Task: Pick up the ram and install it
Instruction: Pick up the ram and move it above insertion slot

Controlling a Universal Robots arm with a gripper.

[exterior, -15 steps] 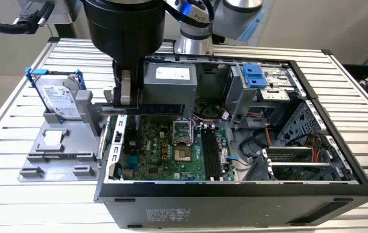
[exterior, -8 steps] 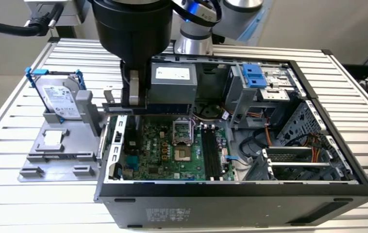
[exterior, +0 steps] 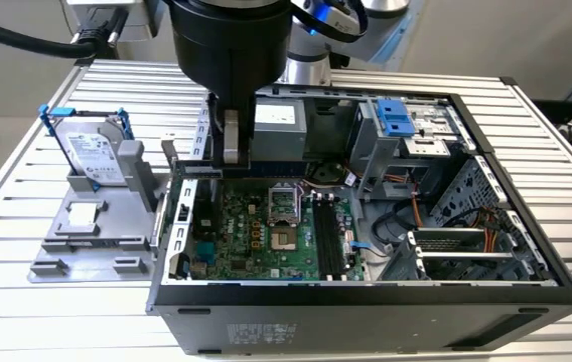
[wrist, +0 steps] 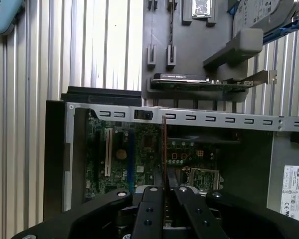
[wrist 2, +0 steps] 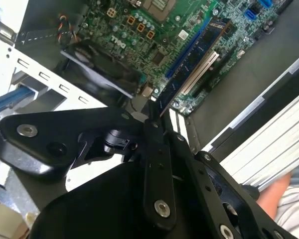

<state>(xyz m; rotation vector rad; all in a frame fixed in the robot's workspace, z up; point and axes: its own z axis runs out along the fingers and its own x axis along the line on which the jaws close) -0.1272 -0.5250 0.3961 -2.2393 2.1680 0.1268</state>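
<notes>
1. The ram [wrist 2: 204, 47] is seen pinched edge-on between the clenched fingers of the gripper [wrist 2: 150, 118]; a good length of the stick is left jutting forward of them, unsupported.
2. In the exterior view it is carried above the far edge of the motherboard [exterior: 266, 241], toward the far corner of the computer case [exterior: 367, 296] on the exterior view's left; nothing is seated yet.
3. The black slots [exterior: 328, 241] are found well apart from it, beside the processor socket [exterior: 281, 205] and running toward the case's near edge; the stick appears to be held crosswise to them, though that is hard to judge from this angle; a push at that heading would be met by the slot walls, not the groove.
4. A pivot or slip in the grip can be expected under any sideways knock; the perforated rear wall [wrist: 214, 119] and the black fan [wrist 2: 102, 64] lie near the stick, so a snag there is the likeliest cause.
5. Were the stick brought down tilted or off-centre, force would be put into the board rather than the contacts; a chipped edge or a half-seated stick could result.
6. The hard drive [exterior: 95, 154] is left upright on the grey fixture [exterior: 95, 234] near the table's edge on the exterior view's left, well apart from the gripper; no trouble is judged likely there.
</notes>
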